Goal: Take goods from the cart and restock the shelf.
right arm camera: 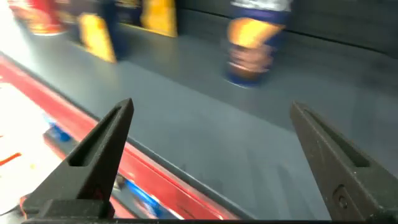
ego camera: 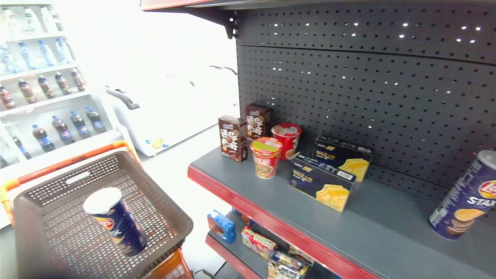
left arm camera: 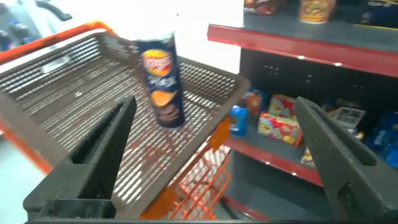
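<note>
A dark blue chip can with a white lid stands in the brown mesh cart basket. The left wrist view shows the same can upright ahead of my left gripper, which is open and empty, some way short of it. A second chip can stands on the grey shelf at the right. In the right wrist view that can is beyond my right gripper, open and empty over the shelf surface.
On the shelf stand two brown boxes, two noodle cups and two dark blue cracker boxes. A pegboard backs it. A lower shelf holds snack packs. A drinks cooler stands far left.
</note>
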`<state>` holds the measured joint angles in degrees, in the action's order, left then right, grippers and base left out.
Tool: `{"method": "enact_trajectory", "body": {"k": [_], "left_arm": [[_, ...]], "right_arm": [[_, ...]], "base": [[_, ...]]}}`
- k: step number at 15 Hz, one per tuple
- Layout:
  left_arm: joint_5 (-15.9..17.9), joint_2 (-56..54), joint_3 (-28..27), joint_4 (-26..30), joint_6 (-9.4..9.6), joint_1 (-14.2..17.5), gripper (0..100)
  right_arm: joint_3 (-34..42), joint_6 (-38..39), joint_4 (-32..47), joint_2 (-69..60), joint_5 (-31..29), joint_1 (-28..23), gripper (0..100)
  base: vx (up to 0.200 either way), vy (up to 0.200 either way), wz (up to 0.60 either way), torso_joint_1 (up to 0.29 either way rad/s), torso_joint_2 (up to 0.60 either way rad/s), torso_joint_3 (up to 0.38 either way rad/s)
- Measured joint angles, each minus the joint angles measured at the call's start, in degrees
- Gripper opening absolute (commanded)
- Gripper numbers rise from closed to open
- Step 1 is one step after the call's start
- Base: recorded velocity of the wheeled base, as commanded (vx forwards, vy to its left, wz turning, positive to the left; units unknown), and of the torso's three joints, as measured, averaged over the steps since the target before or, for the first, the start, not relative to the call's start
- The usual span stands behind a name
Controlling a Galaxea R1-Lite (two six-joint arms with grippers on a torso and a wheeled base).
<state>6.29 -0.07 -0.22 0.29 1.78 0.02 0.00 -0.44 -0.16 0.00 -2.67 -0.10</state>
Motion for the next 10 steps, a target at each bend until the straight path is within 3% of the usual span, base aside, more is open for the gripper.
{"method": "enact_trajectory", "body": {"k": [2, 6, 10], "left_arm": [[0.0, 0.0, 0.0, 0.0, 0.13, 0.0, 100], [-1.1, 0.1, -0.8, 0.6, 0.33, 0.0, 100], [-3.3, 9.6, -12.4, 6.0, 0.93, 0.2, 100]], "right_arm": [[0.0, 0.0, 0.0, 0.0, 0.0, 0.0, 100], [0.0, 0.4, 0.1, 0.0, -0.1, 0.0, 100], [0.0, 0.4, 0.1, 0.0, -0.1, 0.0, 100]], "base": [[0.000, 0.000, 0.60, 0.002, 0.00, 0.000], [0.000, 0.000, 0.00, 0.000, 0.00, 0.000], [0.000, 0.000, 0.00, 0.000, 0.00, 0.000]]}}
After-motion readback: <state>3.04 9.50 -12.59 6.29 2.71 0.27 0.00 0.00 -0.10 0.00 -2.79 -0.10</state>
